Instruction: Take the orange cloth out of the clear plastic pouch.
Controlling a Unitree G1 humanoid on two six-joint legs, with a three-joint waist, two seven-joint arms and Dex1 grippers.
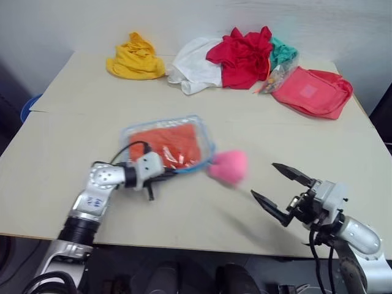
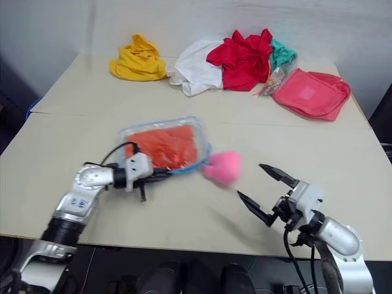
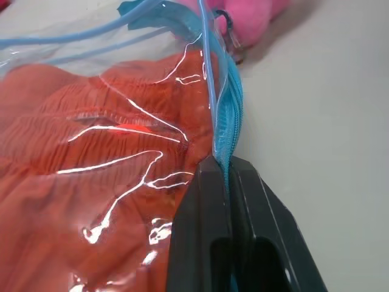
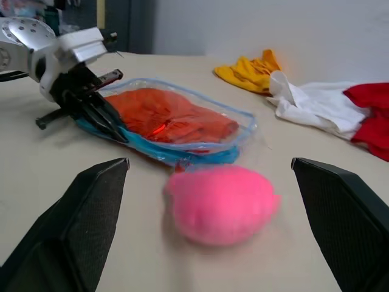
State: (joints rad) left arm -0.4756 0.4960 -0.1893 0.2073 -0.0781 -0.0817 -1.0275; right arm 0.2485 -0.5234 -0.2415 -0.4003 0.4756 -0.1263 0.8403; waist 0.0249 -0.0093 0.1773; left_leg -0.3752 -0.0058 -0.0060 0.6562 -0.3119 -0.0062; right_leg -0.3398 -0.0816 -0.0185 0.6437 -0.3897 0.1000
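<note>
The clear plastic pouch (image 1: 131, 132) lies flat at the middle of the table (image 1: 73, 110), and the orange cloth (image 1: 168, 142) is inside it, wrinkled and seen through the plastic. A pink plush charm (image 1: 228, 166) hangs off the pouch's near right corner. My left gripper (image 1: 173, 172) is shut on the light blue zipper trim (image 3: 234, 106) along the pouch's near edge. My right gripper (image 1: 263, 179) stands open just right of the charm, apart from it, with nothing between its fingers.
Along the table's far side lie a yellow cloth heap (image 1: 135, 58), a white cloth (image 1: 196, 66), a bright red garment (image 1: 244, 54), a teal cloth (image 1: 282, 52) and a coral-pink fabric bag (image 1: 313, 90). The table's front edge runs just below both grippers.
</note>
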